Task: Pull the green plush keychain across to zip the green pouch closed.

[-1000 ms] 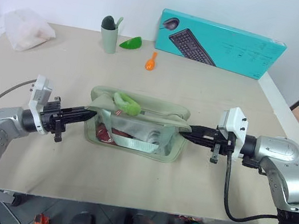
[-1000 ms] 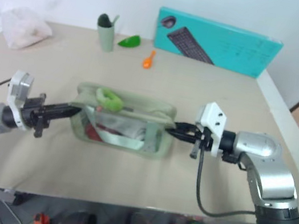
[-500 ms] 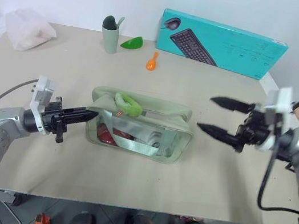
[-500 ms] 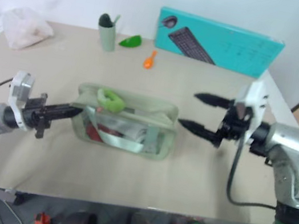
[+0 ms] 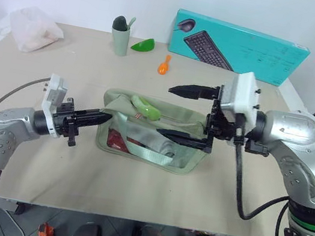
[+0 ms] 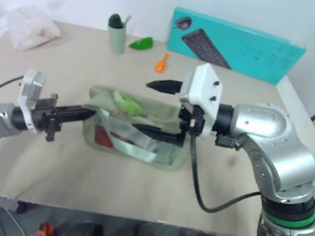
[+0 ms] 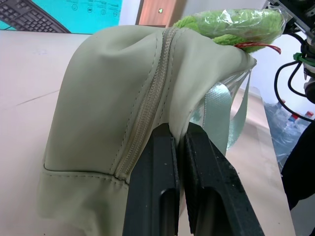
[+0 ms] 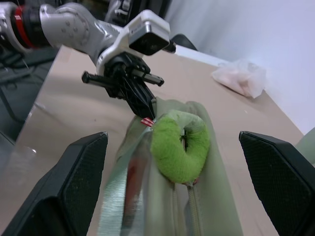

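The green plush keychain [image 5: 147,109] lies on top of the green pouch [image 5: 152,149], near its left end, so the zip looks not yet drawn across. The left hand [image 5: 99,117] is clamped on that end's fabric, anchoring it to the tabletop [image 5: 43,73]. The right hand [image 5: 180,113] hangs spread wide over the pouch, just short of the plush; grasping and pulling remain.
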